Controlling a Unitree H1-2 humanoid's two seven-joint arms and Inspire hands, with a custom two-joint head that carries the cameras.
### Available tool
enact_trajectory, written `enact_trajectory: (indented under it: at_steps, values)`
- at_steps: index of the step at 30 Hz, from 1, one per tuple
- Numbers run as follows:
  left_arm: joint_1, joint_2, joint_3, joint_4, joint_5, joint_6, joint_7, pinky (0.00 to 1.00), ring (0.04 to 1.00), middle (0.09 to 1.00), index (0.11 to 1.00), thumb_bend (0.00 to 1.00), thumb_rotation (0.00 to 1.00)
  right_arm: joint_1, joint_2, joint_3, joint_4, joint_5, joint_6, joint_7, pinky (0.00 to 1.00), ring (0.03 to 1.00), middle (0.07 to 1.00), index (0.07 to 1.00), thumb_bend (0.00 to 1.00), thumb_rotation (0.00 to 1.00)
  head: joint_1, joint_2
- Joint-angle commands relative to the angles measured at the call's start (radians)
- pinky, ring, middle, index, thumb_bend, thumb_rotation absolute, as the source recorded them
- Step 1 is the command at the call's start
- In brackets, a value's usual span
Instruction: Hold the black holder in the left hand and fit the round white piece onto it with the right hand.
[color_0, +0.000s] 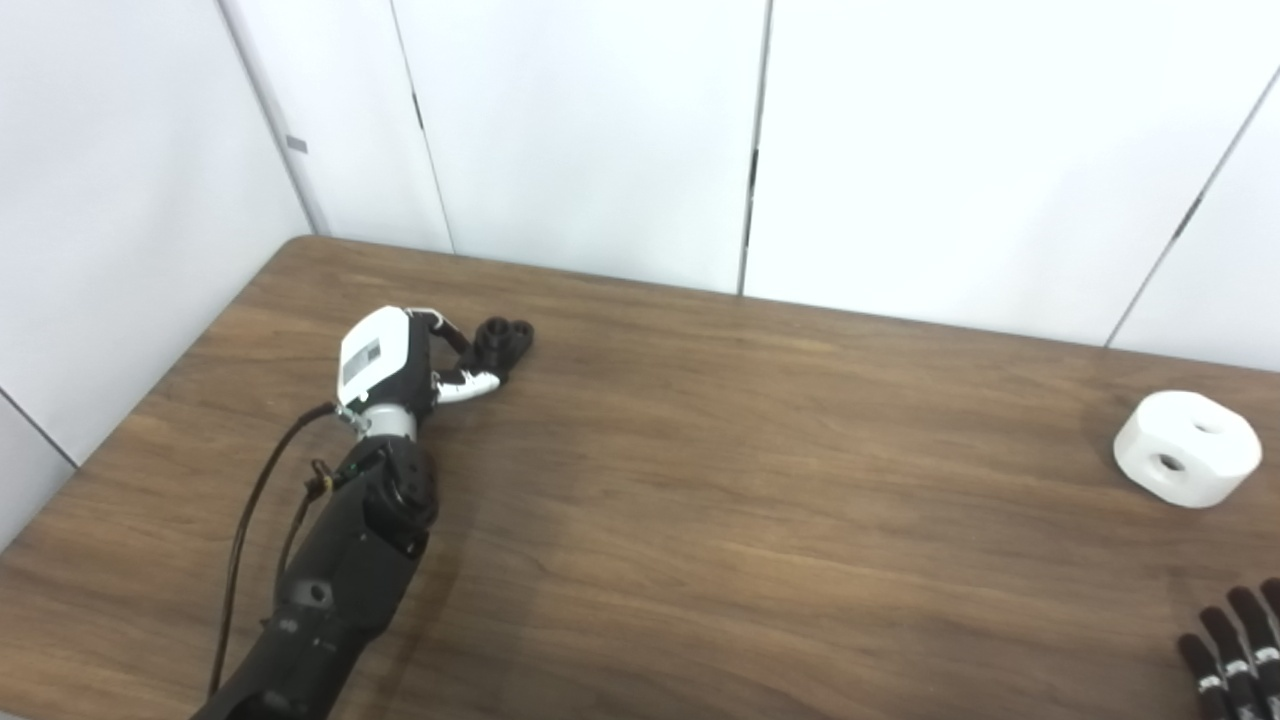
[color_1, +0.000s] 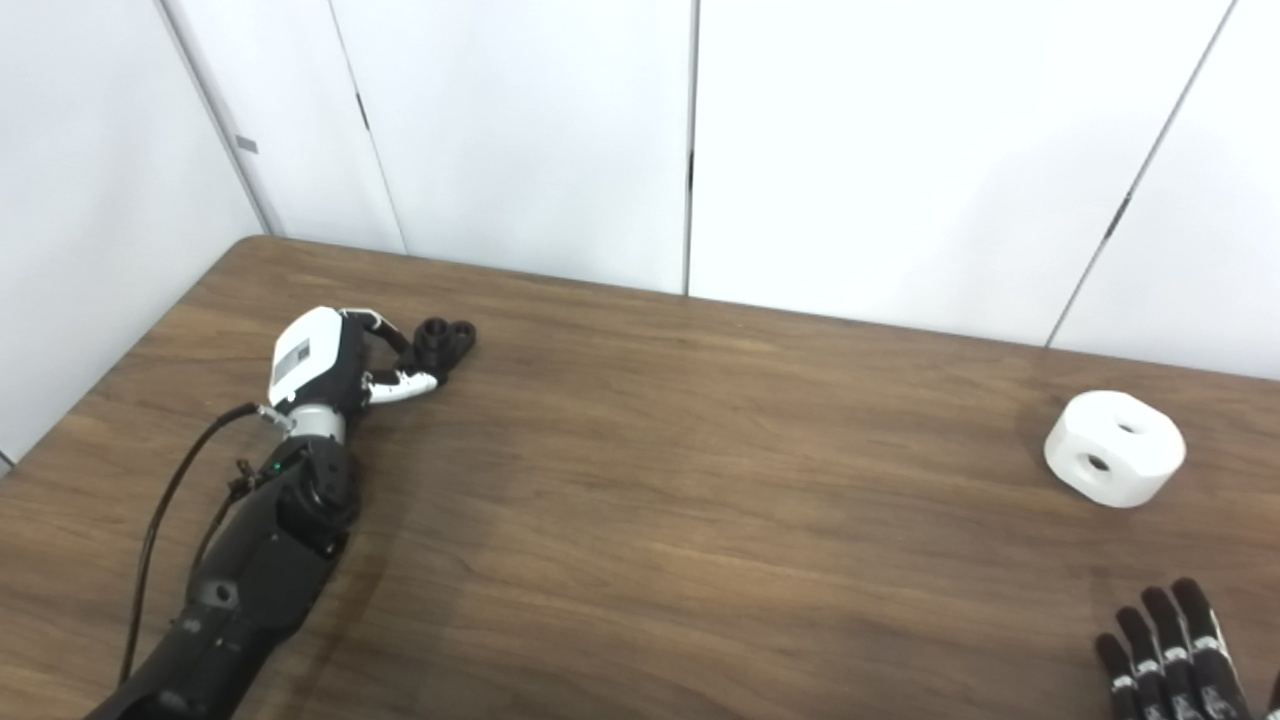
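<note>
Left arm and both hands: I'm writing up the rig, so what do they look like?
The left arm is glossy black, with a dark cable looping beside it to a silver wrist. The left hand has a white back with a grey label and black-and-white fingers. Of the right hand, only black fingers with white bands show.

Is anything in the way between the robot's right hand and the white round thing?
No. Only bare table lies between the right hand and the round white piece.
</note>
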Motion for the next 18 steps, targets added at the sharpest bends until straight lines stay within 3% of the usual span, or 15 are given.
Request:
enact_trajectory:
  at_steps: [1, 5, 10, 18]
  values:
    - [0.004, -0.017, -0.034, -0.046, -0.017, 0.001, -0.064, 0.79, 0.86, 0.763, 0.487, 0.51, 0.05, 0.014, 0.0, 0.01, -0.012, -0.008, 0.027, -0.008, 1.0, 1.0, 1.0, 1.0, 0.55, 1.0, -0.001, 0.001]
    - [0.035, -0.027, -0.097, -0.111, 0.004, 0.016, -0.117, 0.79, 0.875, 0.792, 0.488, 0.51, 0.05, 0.016, -0.001, 0.018, -0.013, -0.016, 0.018, -0.008, 1.0, 1.0, 1.0, 1.0, 0.55, 1.0, -0.011, 0.004]
    - [0.072, -0.045, -0.151, -0.155, 0.008, -0.027, -0.138, 0.8, 0.878, 0.799, 0.489, 0.51, 0.06, 0.018, -0.001, 0.026, -0.024, -0.025, 0.022, -0.011, 1.0, 1.0, 1.0, 1.0, 0.55, 1.0, -0.024, 0.007]
    - [0.131, -0.062, -0.245, -0.3, 0.028, -0.022, -0.231, 0.84, 0.895, 0.815, 0.488, 0.51, 0.06, 0.021, 0.006, 0.043, -0.04, -0.043, 0.03, -0.024, 1.0, 1.0, 1.0, 1.0, 0.56, 1.0, -0.075, 0.02]
